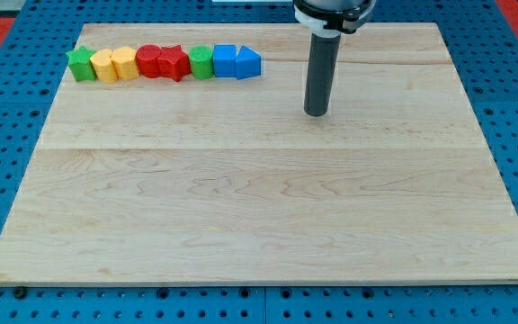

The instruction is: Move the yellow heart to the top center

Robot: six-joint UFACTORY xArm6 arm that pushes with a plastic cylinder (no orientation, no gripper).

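Resting on the bench (259, 216), my tip (317, 112) touches no block; I carry no pincer, holding nothing. Well apart, toward the view's top left, the yellow heart (104, 66) sits second in a touching row.

Bright, even light is falling across the pale wooden table (259, 198), and nothing is glaring. Only faint, short shadows are showing beneath the row of blocks and at my tip (317, 113). Focus is holding fairly sharp throughout, with slight softness everywhere
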